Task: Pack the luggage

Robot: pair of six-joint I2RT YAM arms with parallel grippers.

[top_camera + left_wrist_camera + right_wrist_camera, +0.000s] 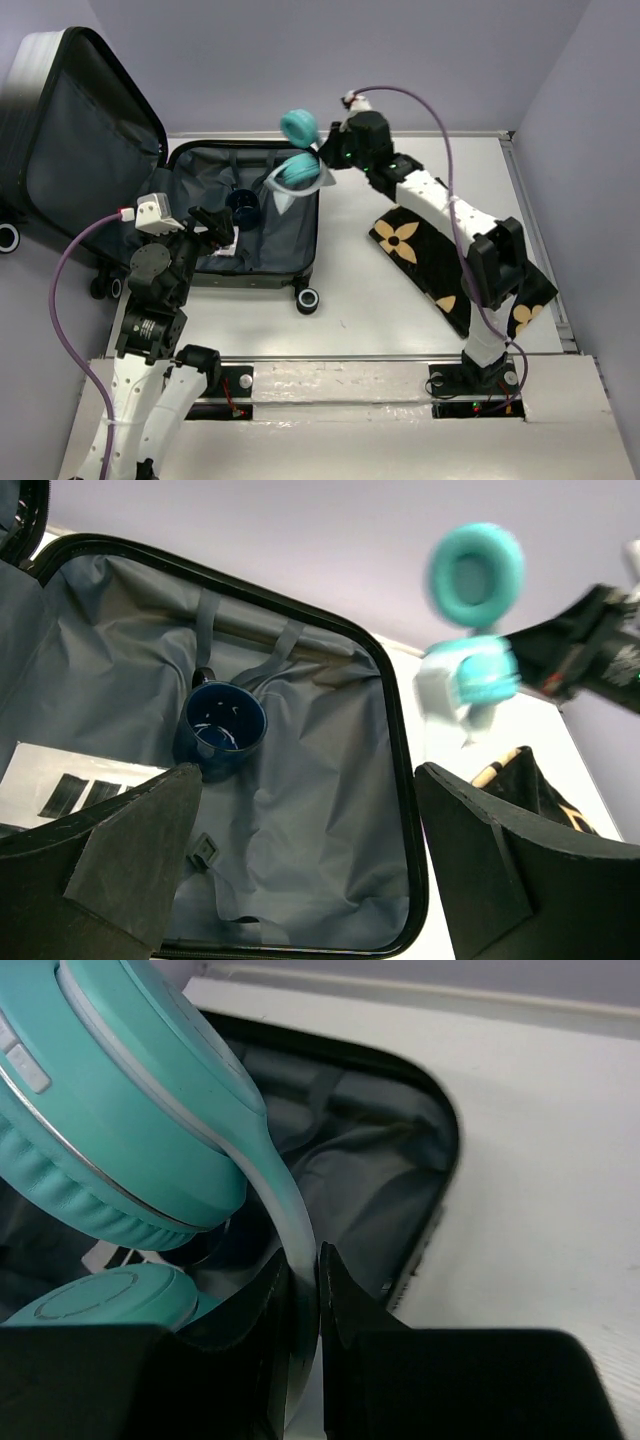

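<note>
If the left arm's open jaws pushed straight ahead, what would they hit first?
Probably the grey back wall, beyond the suitcase, though depth is hard to judge.

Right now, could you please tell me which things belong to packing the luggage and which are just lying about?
Job: open luggage; teal headphones, held in the right pincer; blue mug inside the luggage.
Also the job: black flower-print cloth on the table, still to be packed. Lying about: nothing.

No words, brands or numbers can be read in any view. A white sheet lying in the luggage carries a few dark bars, perhaps print, too blurred to read. The buttons on the headphones show no legible marks. The cloth bears only tan flower shapes.
</note>
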